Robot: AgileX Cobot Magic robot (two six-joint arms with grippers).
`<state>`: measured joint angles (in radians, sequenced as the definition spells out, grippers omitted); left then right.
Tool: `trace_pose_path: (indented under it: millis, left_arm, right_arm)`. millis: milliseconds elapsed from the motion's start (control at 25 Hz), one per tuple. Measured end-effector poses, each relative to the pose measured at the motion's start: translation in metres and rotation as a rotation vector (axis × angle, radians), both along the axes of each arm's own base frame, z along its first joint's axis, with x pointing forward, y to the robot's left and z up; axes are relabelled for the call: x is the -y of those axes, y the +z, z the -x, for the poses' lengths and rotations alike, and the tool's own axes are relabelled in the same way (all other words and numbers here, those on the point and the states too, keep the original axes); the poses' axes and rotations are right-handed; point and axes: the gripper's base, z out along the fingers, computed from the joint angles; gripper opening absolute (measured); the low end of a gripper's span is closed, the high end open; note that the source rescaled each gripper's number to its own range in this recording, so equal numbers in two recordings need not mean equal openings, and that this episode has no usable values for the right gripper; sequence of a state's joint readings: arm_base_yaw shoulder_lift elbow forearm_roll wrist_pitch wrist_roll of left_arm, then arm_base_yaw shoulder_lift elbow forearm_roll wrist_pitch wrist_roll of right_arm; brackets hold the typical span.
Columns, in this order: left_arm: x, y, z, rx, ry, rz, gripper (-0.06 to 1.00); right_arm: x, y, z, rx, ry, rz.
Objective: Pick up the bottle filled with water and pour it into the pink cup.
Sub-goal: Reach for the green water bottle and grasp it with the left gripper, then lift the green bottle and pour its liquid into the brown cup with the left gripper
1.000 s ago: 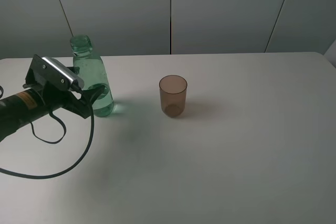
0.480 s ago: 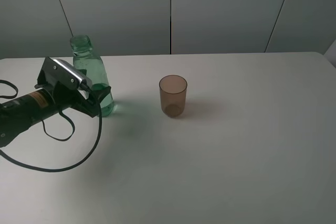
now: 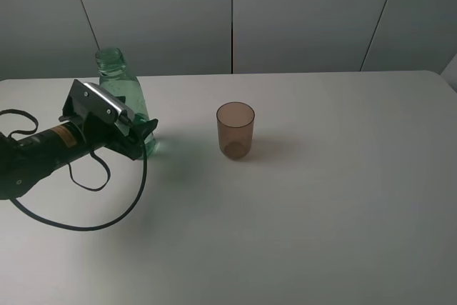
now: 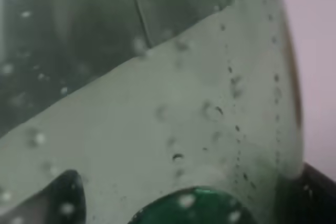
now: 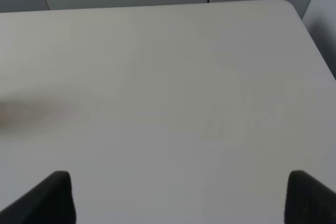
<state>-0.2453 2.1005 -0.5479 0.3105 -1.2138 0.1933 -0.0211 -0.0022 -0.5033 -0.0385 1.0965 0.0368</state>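
Observation:
The green bottle [image 3: 116, 75] stands upright at the back left of the white table [image 3: 321, 212]. My left gripper [image 3: 143, 138] is at its lower body, jaws open and straddling it. In the left wrist view the bottle [image 4: 157, 103] fills the picture, with dark fingertips [image 4: 65, 199] showing at either side of it. The pink cup [image 3: 235, 131] stands upright near the middle of the table, to the right of the bottle and apart from it. My right gripper [image 5: 181, 198] is open and empty over bare table; it is out of the exterior high view.
A black cable [image 3: 78, 223] from the left arm loops over the table in front of the bottle. Grey wall panels [image 3: 300, 12] stand behind the table's far edge. The table's right edge [image 5: 315, 40] shows in the right wrist view.
My left gripper has moved to the right and down to the bottle's lower body. The bottle and the cup have not moved.

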Motion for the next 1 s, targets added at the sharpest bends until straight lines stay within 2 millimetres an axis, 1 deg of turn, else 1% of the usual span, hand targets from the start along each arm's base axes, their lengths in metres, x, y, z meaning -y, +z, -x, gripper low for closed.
trace_pose_path:
  millis: [120, 400, 440, 480, 520, 560, 600, 640, 960, 1000]
  left_arm:
    - [0.0032, -0.0007, -0.0027, 0.005, -0.006, 0.004, 0.99]
    - [0.0036, -0.0002, -0.0042, 0.008, -0.005, 0.007, 0.99]
    - [0.0036, -0.0002, -0.0042, 0.008, -0.005, 0.007, 0.96]
    - [0.0034, -0.0002, -0.0043, 0.008, -0.003, 0.007, 0.78]
    - [0.0033, -0.0002, -0.0044, 0.008, 0.0, 0.007, 0.35]
    - [0.0032, -0.0007, -0.0044, 0.005, 0.0, 0.009, 0.09]
    - [0.0039, -0.0009, -0.0041, 0.003, -0.002, 0.008, 0.04]
    - [0.0045, -0.0009, -0.0039, 0.003, -0.004, 0.008, 0.03]
    - [0.0043, 0.0002, -0.0065, 0.002, 0.009, 0.003, 0.03]
    - [0.0048, 0.0018, -0.0081, 0.009, 0.006, -0.003, 0.01]
  right_arm:
    - [0.0, 0.0, 0.0, 0.0, 0.0, 0.0]
    - [0.0, 0.0, 0.0, 0.0, 0.0, 0.0]
    - [0.0, 0.0, 0.0, 0.0, 0.0, 0.0]
    - [0.0, 0.0, 0.0, 0.0, 0.0, 0.0]
    - [0.0, 0.0, 0.0, 0.0, 0.0, 0.0]
    - [0.0, 0.0, 0.0, 0.0, 0.0, 0.0]
    - [0.0, 0.0, 0.0, 0.0, 0.0, 0.0]
    - [0.0, 0.0, 0.0, 0.0, 0.0, 0.0]
    - [0.0, 0.0, 0.0, 0.0, 0.0, 0.0]
    - [0.0, 0.0, 0.0, 0.0, 0.0, 0.0]
